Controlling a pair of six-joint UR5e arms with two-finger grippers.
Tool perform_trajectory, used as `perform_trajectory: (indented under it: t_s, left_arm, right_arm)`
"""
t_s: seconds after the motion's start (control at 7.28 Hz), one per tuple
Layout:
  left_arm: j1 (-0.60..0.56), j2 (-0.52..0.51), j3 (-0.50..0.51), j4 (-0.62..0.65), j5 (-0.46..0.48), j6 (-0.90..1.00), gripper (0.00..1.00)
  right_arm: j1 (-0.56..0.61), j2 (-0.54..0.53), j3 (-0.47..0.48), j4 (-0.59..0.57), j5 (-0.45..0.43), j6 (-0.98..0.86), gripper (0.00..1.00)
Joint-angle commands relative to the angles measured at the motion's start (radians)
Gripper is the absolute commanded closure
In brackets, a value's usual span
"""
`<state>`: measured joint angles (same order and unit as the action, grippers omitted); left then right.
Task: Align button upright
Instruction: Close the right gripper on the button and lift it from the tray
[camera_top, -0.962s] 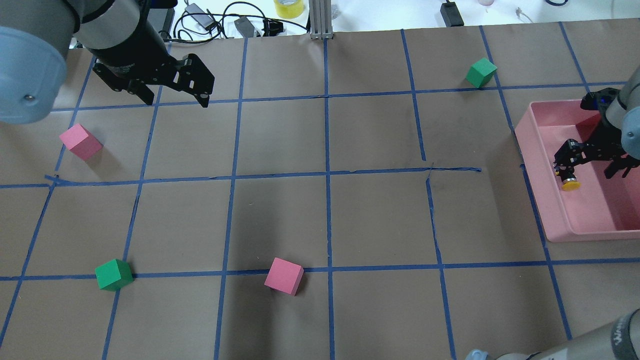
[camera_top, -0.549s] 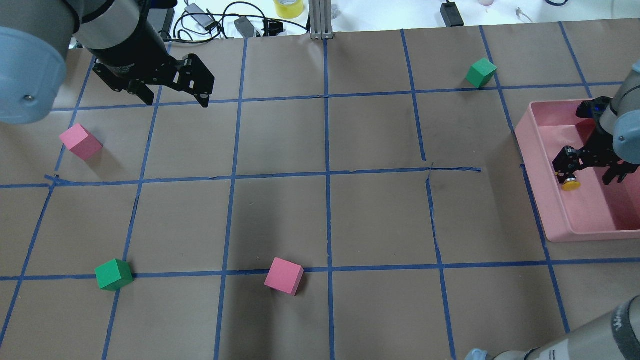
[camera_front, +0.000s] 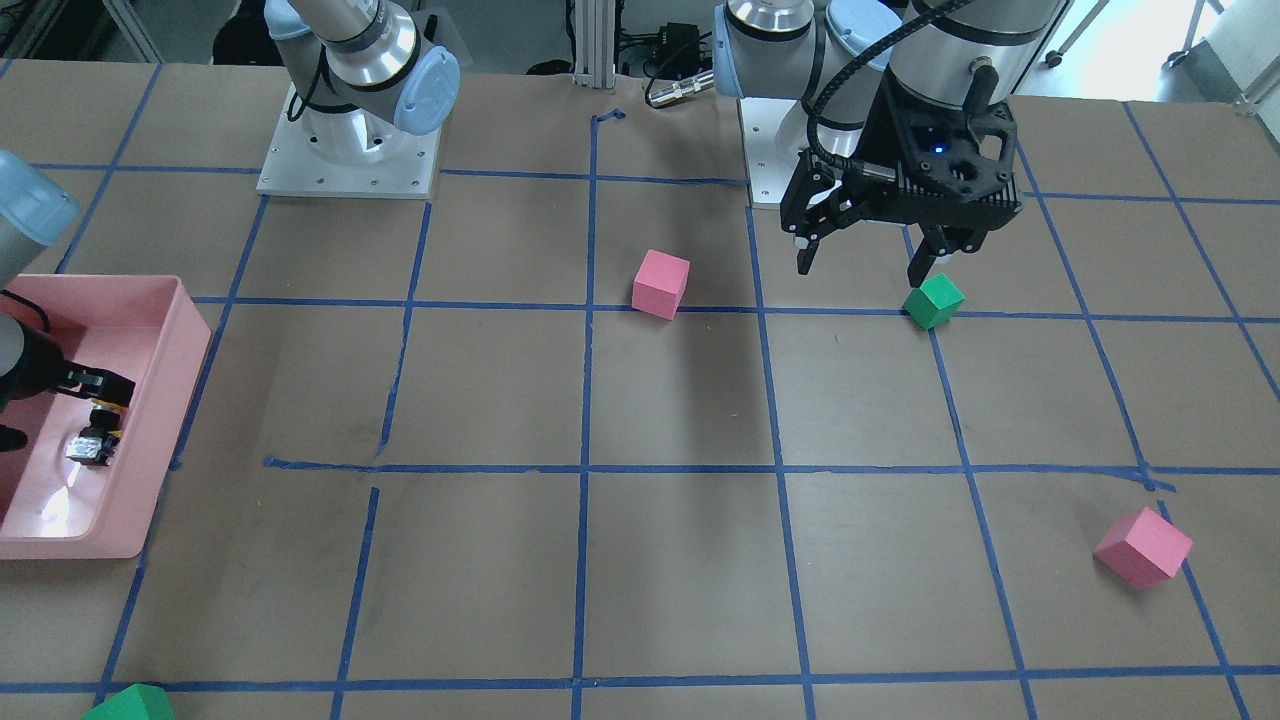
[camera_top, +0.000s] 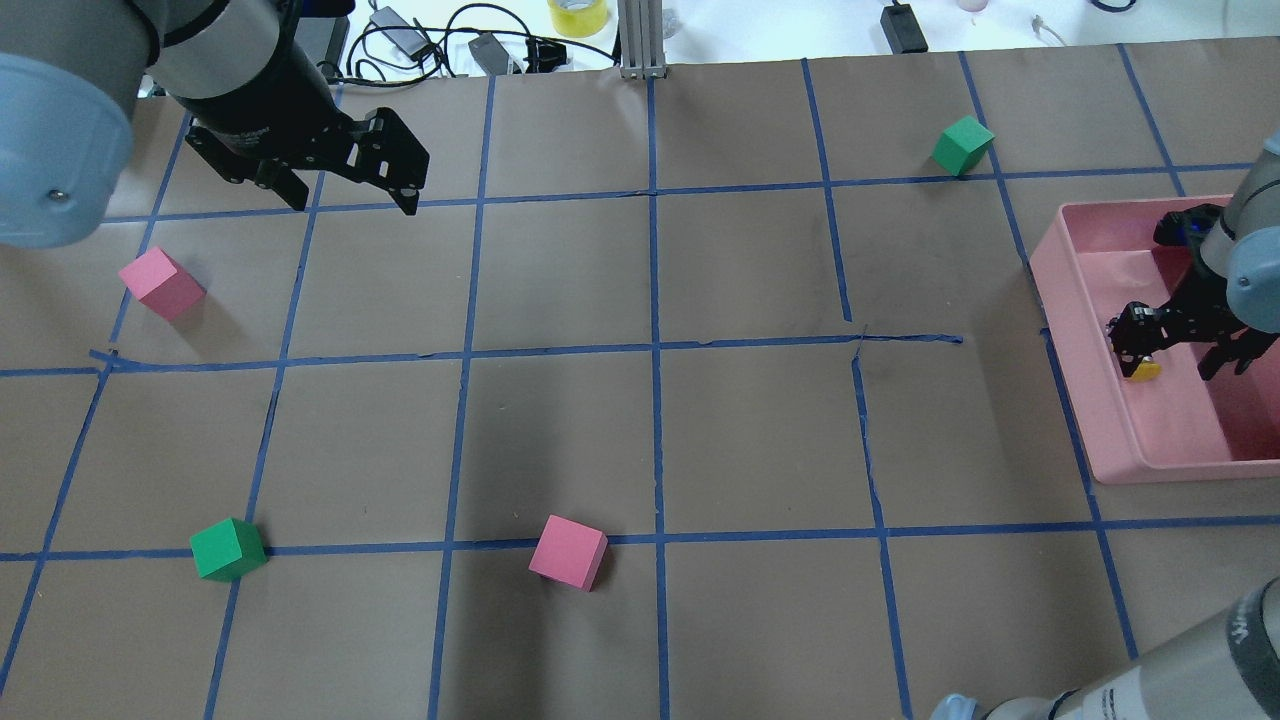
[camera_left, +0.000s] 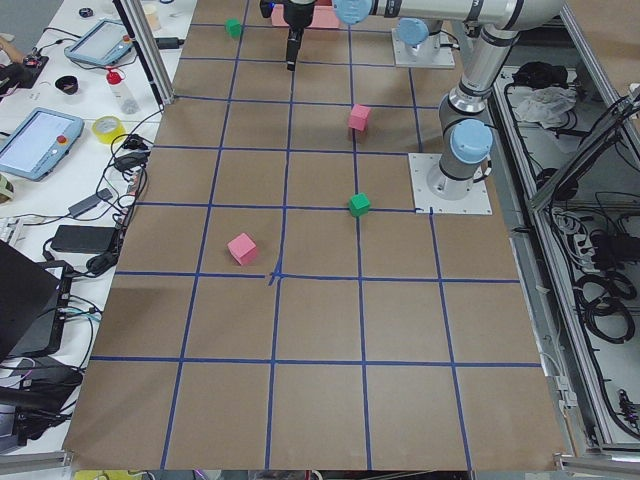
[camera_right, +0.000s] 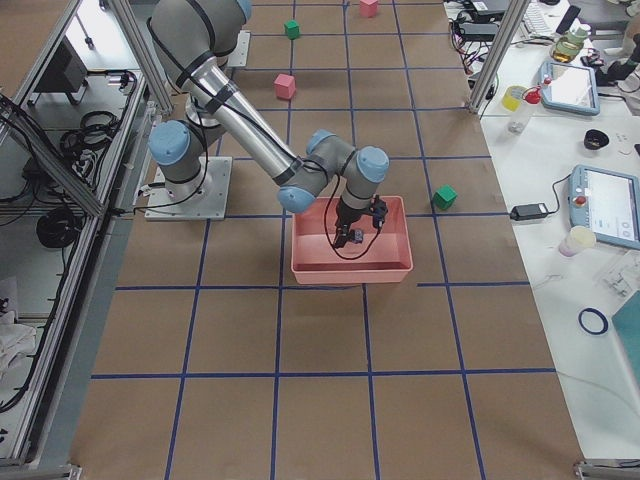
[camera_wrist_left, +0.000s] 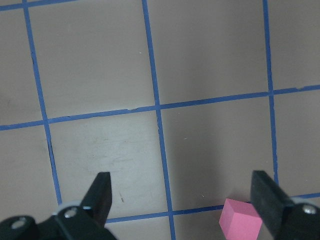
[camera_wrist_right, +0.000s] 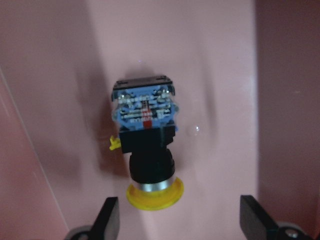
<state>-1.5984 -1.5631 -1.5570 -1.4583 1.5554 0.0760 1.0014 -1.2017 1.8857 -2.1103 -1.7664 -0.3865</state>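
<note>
The button (camera_wrist_right: 147, 145) lies on its side on the floor of the pink tray (camera_top: 1085, 400), its yellow cap towards my right gripper and its blue-and-white terminal base pointing away. My right gripper (camera_wrist_right: 179, 210) is open just above it, one finger on each side of the cap, not touching. In the overhead view the yellow cap (camera_top: 1145, 371) peeks out below the right gripper (camera_top: 1175, 350). The front view shows the button (camera_front: 90, 440) near the tray's wall. My left gripper (camera_top: 355, 200) is open and empty, high over the table's far left.
Pink cubes (camera_top: 160, 283) (camera_top: 568, 552) and green cubes (camera_top: 228, 549) (camera_top: 963, 144) lie scattered on the brown, blue-taped table. One pink cube (camera_wrist_left: 240, 222) lies below the left gripper. The tray's wall (camera_front: 170, 400) stands close beside the button.
My right gripper has shifted slightly and come down closer over the button, covering more of it. The button's cap has stayed in place. The left arm has not moved.
</note>
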Motion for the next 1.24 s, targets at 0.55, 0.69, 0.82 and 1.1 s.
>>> perform_trajectory:
  t_s: [0.55,0.69,0.82,1.1]
  left_arm:
    - [0.0,0.0,0.0,0.001,0.0,0.001,0.0]
    - [0.0,0.0,0.0,0.001,0.0,0.001,0.0]
    - [0.0,0.0,0.0,0.0,0.0,-0.001,0.0]
    - [0.0,0.0,0.0,0.0,0.0,0.001,0.0]
  right_arm:
    - [-0.001,-0.021,-0.055,0.029,0.002,-0.009,1.0]
    - [-0.001,-0.051,-0.098,0.082,0.005,-0.009,1.0]
    - [-0.001,-0.064,-0.156,0.151,0.015,-0.008,1.0]
    - [-0.001,-0.065,-0.226,0.208,0.019,-0.006,1.0]
